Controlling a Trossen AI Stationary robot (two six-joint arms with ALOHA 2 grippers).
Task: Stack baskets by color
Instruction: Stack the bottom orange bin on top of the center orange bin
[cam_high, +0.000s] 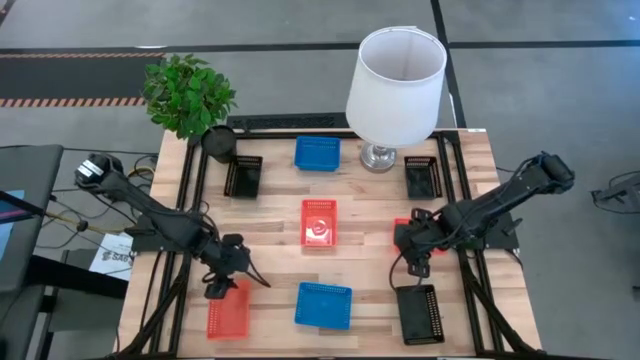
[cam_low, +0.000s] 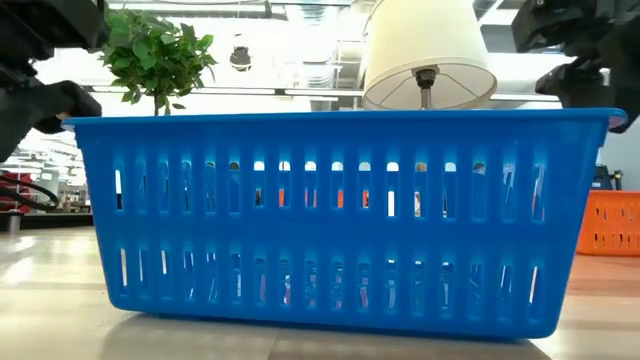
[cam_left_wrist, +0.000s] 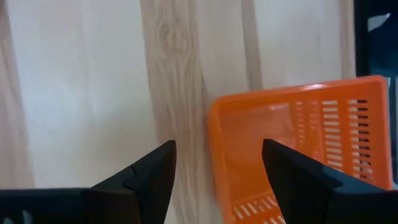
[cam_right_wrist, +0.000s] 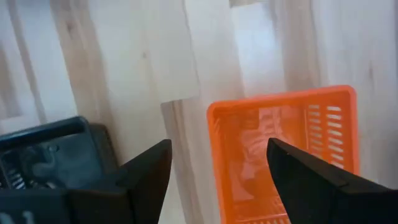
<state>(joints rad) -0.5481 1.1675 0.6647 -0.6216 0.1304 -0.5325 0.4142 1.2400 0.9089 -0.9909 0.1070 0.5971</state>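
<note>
Several baskets lie flat on their bottoms on the wooden table (cam_high: 370, 290). My left gripper (cam_high: 222, 285) hangs open over the far end of the near-left red-orange basket (cam_high: 228, 312). In the left wrist view the gripper (cam_left_wrist: 217, 168) straddles that basket's (cam_left_wrist: 298, 149) end rim without touching it. My right gripper (cam_high: 415, 255) is open above another red-orange basket (cam_high: 402, 232) at mid right. The right wrist view shows that basket's (cam_right_wrist: 280, 149) rim between the gripper's (cam_right_wrist: 217, 165) spread fingers. A third red-orange basket (cam_high: 319, 221) sits at the centre.
Blue baskets lie at the far middle (cam_high: 317, 153) and near middle (cam_high: 323, 305), the latter filling the low view (cam_low: 340, 220). Black baskets sit far left (cam_high: 243, 176), far right (cam_high: 422, 177) and near right (cam_high: 419, 313). A white lamp (cam_high: 396, 75) and a potted plant (cam_high: 190, 95) stand at the far edge.
</note>
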